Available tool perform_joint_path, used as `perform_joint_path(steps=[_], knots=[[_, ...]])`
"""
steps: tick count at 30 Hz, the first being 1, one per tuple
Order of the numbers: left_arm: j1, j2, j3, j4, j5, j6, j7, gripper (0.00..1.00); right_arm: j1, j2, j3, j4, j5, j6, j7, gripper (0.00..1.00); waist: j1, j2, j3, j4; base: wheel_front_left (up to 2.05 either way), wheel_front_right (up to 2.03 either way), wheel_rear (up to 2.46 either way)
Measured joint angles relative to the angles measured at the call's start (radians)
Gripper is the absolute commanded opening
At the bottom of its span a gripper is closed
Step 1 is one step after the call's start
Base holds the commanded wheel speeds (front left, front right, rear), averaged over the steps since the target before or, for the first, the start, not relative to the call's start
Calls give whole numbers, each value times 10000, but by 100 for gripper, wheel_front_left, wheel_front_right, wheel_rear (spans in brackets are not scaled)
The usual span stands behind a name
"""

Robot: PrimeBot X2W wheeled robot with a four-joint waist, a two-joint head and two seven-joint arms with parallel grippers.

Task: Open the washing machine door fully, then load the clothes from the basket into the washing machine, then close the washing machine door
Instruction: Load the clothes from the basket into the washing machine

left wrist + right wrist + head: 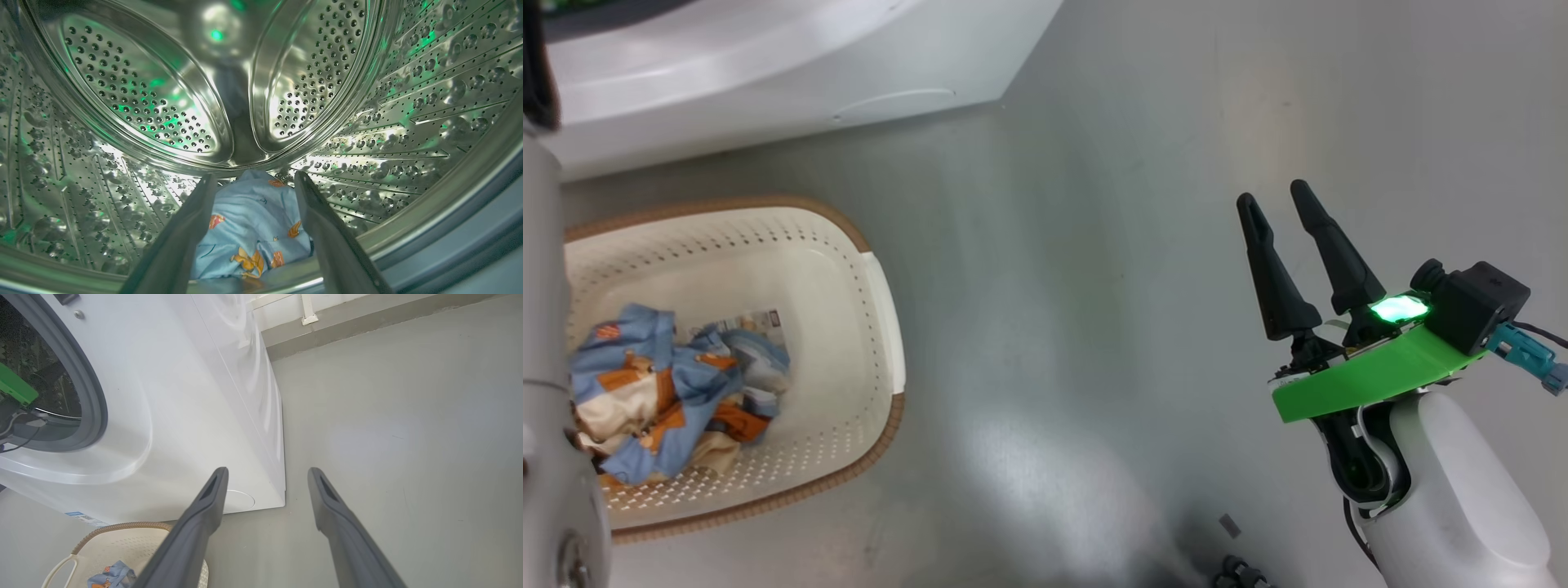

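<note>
Grippers gape empty: left gripper (pixel 254 176) points into the washing machine (pixel 184 416) at clothes (pixel 249 228), right gripper (pixel 1272 193) floorward.

A smooth grey floor (pixel 1111 245) with soft glare meets a pale wall (pixel 282 312) above a darker skirting strip (pixel 367 324).

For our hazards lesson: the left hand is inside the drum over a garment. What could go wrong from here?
The blue garment lies between the fingers of the open left hand; pulling out might drag it along.
It sits near the front lip of the drum, by the gasket, so it could get pinched at closing.
Clothes lie in the basket; closing now would leave them.
</note>
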Motion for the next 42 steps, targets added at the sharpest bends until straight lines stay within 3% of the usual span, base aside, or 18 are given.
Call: perform_joint_path(steps=[20, 42], knots=[[2729, -96, 165, -1973, -309, -445, 2, 100, 77, -251, -157, 10, -29, 0, 0, 100, 0, 0, -1104, 757, 0, 0, 0], [7559, -382, 403, -5154, -825, -679, 2, 100, 614, -631, -161, 341, -29, 0, 0, 100, 0, 0, -2790, 1543, 0, 0, 0]])
